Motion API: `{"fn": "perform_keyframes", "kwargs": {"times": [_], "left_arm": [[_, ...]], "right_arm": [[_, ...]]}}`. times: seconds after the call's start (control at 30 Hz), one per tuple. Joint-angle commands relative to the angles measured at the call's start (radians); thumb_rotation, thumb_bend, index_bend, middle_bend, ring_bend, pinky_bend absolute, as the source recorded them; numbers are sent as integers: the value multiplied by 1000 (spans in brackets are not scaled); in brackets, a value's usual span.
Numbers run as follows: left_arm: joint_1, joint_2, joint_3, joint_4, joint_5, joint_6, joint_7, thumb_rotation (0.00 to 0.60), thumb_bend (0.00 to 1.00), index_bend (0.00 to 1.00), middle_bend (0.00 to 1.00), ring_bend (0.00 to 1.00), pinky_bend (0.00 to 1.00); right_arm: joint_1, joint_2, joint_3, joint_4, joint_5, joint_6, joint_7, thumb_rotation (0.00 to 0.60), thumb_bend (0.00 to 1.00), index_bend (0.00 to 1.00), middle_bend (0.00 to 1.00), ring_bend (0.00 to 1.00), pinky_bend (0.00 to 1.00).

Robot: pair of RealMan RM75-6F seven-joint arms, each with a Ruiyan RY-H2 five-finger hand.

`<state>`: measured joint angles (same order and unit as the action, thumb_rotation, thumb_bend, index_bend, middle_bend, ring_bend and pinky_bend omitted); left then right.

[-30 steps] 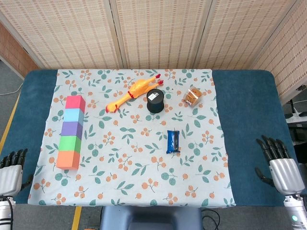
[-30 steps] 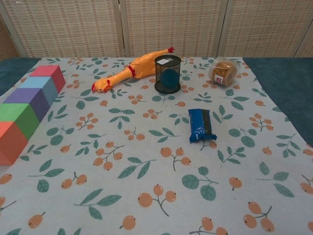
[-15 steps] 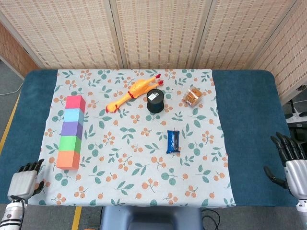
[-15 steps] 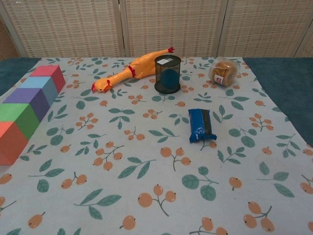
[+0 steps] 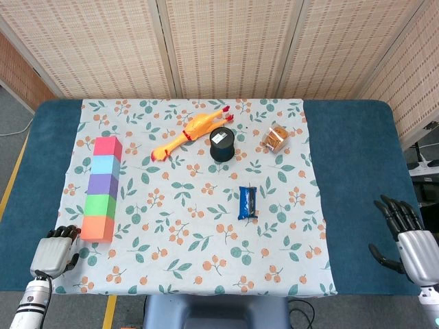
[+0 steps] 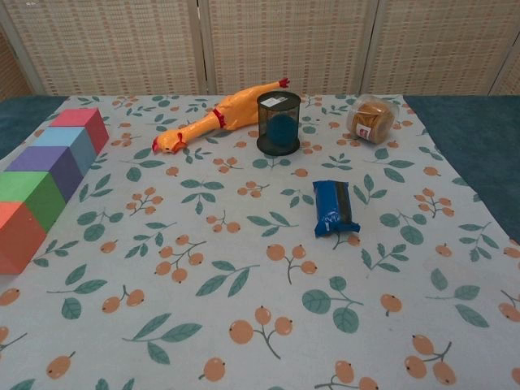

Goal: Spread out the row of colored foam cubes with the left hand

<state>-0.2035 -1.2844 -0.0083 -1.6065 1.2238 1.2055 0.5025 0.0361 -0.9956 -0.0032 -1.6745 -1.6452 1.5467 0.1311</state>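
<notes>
A row of touching foam cubes lies along the left side of the cloth: pink (image 5: 108,147), light blue (image 5: 105,165), purple (image 5: 103,185), green (image 5: 101,205) and orange (image 5: 97,228) nearest me. The chest view shows the same row at its left edge, from pink (image 6: 80,120) down to orange (image 6: 12,231). My left hand (image 5: 56,249) hovers at the front left corner of the cloth, just left of and slightly nearer me than the orange cube, holding nothing, fingertips pointing toward it. My right hand (image 5: 410,241) is over the blue table at the far right, fingers spread. Neither hand appears in the chest view.
A yellow rubber chicken (image 5: 191,133), a black cylinder cup (image 5: 222,143), a clear jar of snacks (image 5: 276,138) and a blue snack packet (image 5: 247,202) lie on the floral cloth (image 5: 206,247). Blue table (image 5: 357,171) borders it on both sides.
My left hand has moved right and forward, from off the table's left edge to beside the orange cube. The right hand has shifted slightly. The cubes have not moved.
</notes>
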Motion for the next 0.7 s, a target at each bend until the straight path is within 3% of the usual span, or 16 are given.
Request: {"fn": "perform_keyframes", "kwargs": {"times": [0.03, 0.17, 0.37, 0.7], "left_arm": [[-4, -1, 2, -3, 11, 4, -1, 600, 413, 216, 177, 165, 239], [-12, 3, 19, -64, 73, 28, 25, 600, 414, 210, 173, 163, 240], [23, 34, 111, -184, 245, 104, 75, 600, 413, 210, 173, 163, 248], [49, -5, 213, -224, 448, 118, 144, 600, 414, 208, 177, 164, 250]], "right_arm": [[1, -2, 0, 0, 2, -3, -3, 600, 215, 0, 0, 0, 0], [3, -4, 3, 1, 7, -5, 3, 600, 214, 0, 0, 0, 0], [0, -1, 4, 2, 6, 1, 16, 600, 215, 0, 0, 0, 0], [-1, 12, -3, -2, -4, 3, 39, 600, 215, 0, 0, 0, 0]]}}
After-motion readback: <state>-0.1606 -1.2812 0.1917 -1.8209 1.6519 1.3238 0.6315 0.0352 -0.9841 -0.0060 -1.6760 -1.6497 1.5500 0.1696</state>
